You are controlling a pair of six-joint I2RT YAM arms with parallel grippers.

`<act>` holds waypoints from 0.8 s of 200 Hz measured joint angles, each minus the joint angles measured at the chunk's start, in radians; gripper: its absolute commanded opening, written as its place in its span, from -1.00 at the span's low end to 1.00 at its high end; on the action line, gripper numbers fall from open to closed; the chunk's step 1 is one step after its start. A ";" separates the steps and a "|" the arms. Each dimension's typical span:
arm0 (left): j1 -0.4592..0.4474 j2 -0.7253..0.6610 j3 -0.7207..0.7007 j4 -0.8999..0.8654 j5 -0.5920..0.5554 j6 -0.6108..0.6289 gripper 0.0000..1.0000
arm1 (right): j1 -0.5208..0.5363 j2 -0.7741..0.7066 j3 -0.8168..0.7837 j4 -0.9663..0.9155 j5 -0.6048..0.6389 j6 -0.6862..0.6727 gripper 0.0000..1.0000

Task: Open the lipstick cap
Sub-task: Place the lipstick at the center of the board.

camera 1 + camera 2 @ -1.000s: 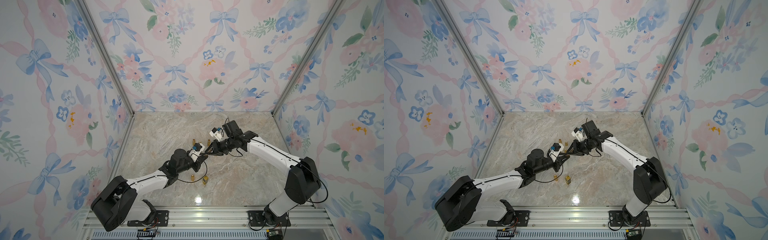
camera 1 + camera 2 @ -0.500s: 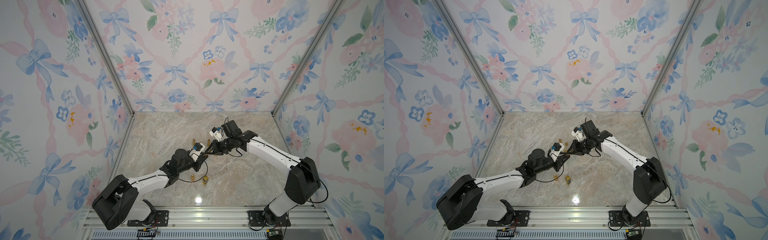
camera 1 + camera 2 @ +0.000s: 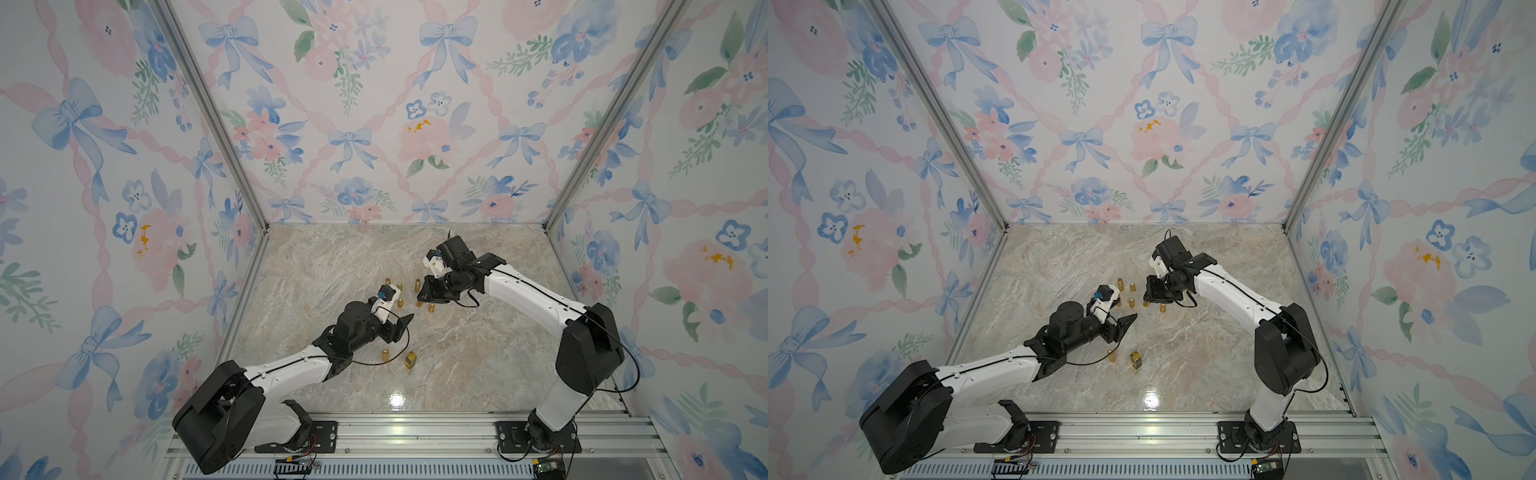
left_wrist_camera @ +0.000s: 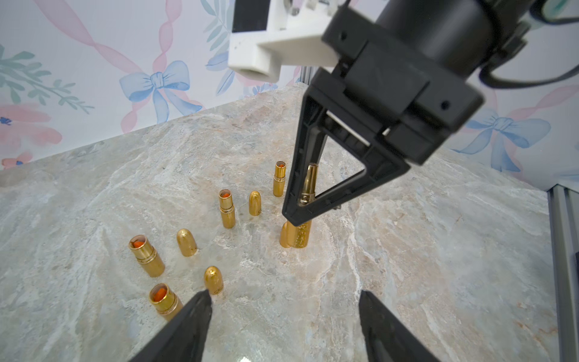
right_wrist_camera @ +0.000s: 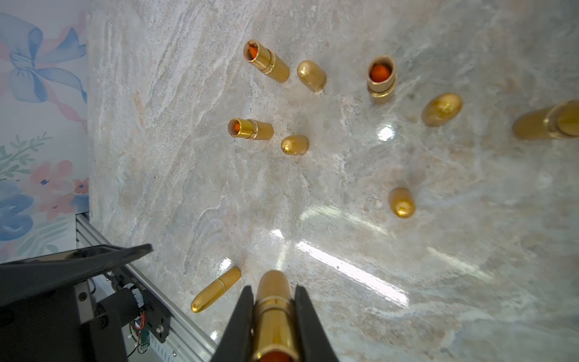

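right gripper (image 5: 273, 291) is clenched tight on the gold lipstick (image 5: 273, 322), held upright with its base down toward the marble table (image 4: 407, 250) and orange showing at its uncapped top. left gripper (image 4: 284, 294) hangs released, fingers wide apart and empty, near the lipstick on the robot's side of it. a loose gold cap (image 5: 402, 202) stands near the lipstick, and more open tubes (image 5: 250, 129) stand farther off from it.

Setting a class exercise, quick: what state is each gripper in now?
Left gripper: jaws open, empty.
Right gripper: jaws shut on the uncapped lipstick.
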 measured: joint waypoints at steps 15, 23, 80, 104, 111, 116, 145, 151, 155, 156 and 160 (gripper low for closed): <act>0.002 -0.029 -0.012 -0.019 -0.033 -0.016 0.84 | 0.008 0.031 0.014 0.000 0.061 -0.011 -0.61; 0.003 -0.042 -0.018 -0.029 -0.049 -0.025 0.87 | 0.016 0.045 0.017 0.001 0.092 -0.018 -0.60; 0.003 -0.074 -0.045 -0.074 -0.125 -0.059 0.96 | 0.064 0.124 0.017 0.050 0.233 -0.045 -0.61; 0.005 -0.074 -0.045 -0.088 -0.154 -0.076 0.96 | 0.072 0.154 0.017 0.089 0.259 -0.051 -0.61; 0.005 -0.074 -0.045 -0.089 -0.161 -0.078 0.96 | 0.073 0.164 0.017 0.100 0.267 -0.054 -0.61; 0.005 -0.074 -0.045 -0.090 -0.163 -0.079 0.96 | 0.073 0.173 0.017 0.108 0.273 -0.055 -0.61; 0.005 -0.074 -0.045 -0.092 -0.175 -0.094 0.96 | 0.074 0.200 0.015 0.144 0.304 -0.063 -0.60; 0.005 -0.074 -0.045 -0.092 -0.176 -0.094 0.96 | 0.075 0.202 0.015 0.153 0.311 -0.066 -0.61; 0.005 -0.074 -0.045 -0.093 -0.177 -0.094 0.96 | 0.075 0.204 0.015 0.158 0.316 -0.067 -0.61; 0.005 -0.074 -0.045 -0.093 -0.177 -0.094 0.96 | 0.076 0.204 0.015 0.161 0.319 -0.068 -0.61; 0.005 -0.074 -0.045 -0.092 -0.177 -0.094 0.96 | 0.077 0.206 0.015 0.165 0.325 -0.069 -0.61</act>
